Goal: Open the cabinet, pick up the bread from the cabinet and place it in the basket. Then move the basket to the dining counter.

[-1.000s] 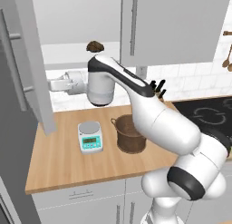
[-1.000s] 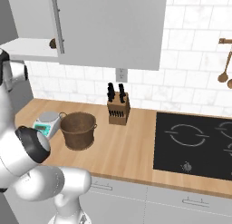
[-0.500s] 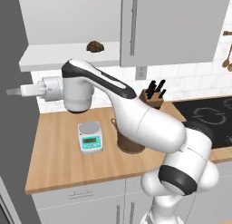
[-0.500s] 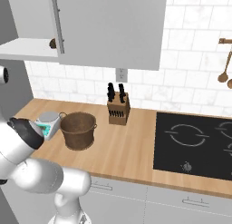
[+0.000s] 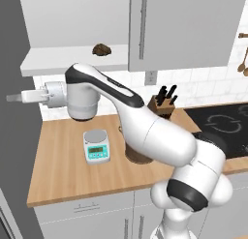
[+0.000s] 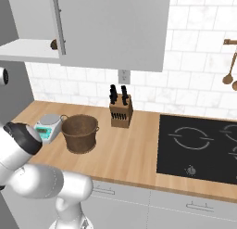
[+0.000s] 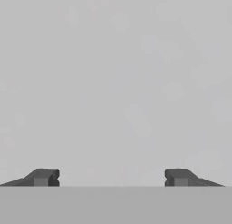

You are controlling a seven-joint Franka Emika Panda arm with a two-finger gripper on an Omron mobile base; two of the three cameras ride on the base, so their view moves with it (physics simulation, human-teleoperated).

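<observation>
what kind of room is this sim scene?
A rendered home kitchen, most likely: a wood counter with an inset black cooktop, a knife block against a white tiled wall, and grey wall cabinets overhead, one open with bread on its shelf.

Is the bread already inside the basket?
No, the bread lies on the open cabinet shelf, above the counter where the basket stands.
</observation>
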